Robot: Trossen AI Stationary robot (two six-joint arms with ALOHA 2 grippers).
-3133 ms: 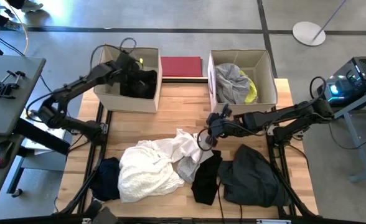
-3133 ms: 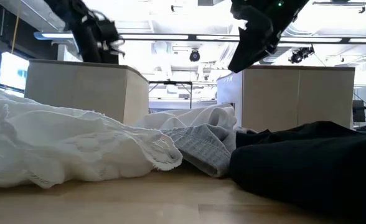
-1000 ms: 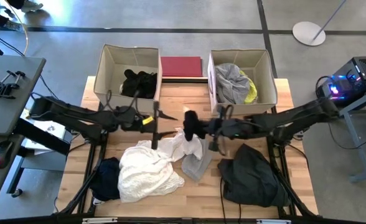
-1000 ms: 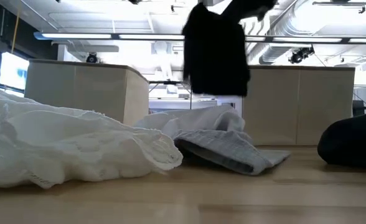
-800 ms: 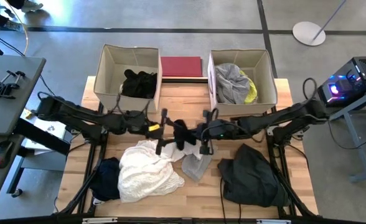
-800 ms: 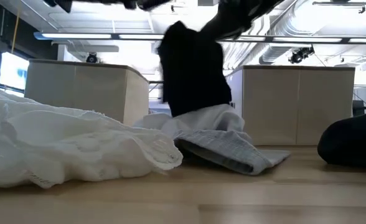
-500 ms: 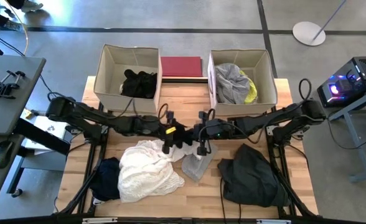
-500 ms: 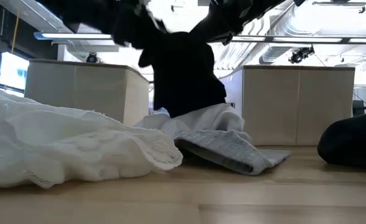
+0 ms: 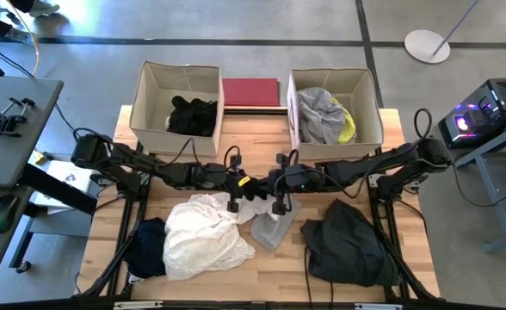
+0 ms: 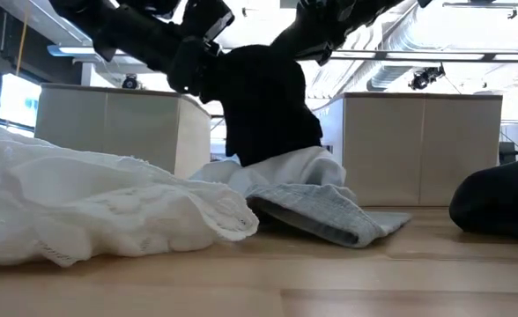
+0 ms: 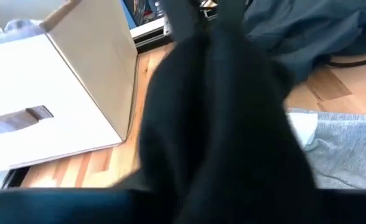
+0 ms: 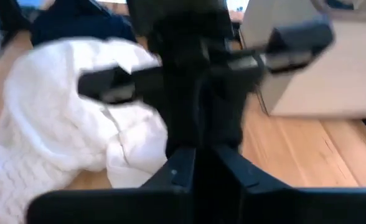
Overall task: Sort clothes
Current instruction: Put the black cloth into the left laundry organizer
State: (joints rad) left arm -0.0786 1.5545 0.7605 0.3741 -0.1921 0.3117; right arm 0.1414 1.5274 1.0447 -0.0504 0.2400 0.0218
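Both grippers are meeting mid-table in the high view: left gripper (image 9: 238,187) and right gripper (image 9: 270,186) are each reaching into the black garment (image 9: 255,191) between them, above the white knit garment (image 9: 203,236) and grey garment (image 9: 268,227). Black clothes are sitting in the left box (image 9: 154,129), grey and yellow ones in the right box (image 9: 375,129). A dark grey garment (image 9: 346,244) and a navy garment (image 9: 147,243) are lying near the front edge.

Low view: black garment (image 10: 268,104) is hanging above the table, both arms coming at its top.

Left wrist view: black garment (image 11: 223,124) is filling the middle of the frame; can't tell the finger state.

Right wrist view: right gripper (image 12: 198,158) is pinching the black garment (image 12: 195,106), fingers nearly together.
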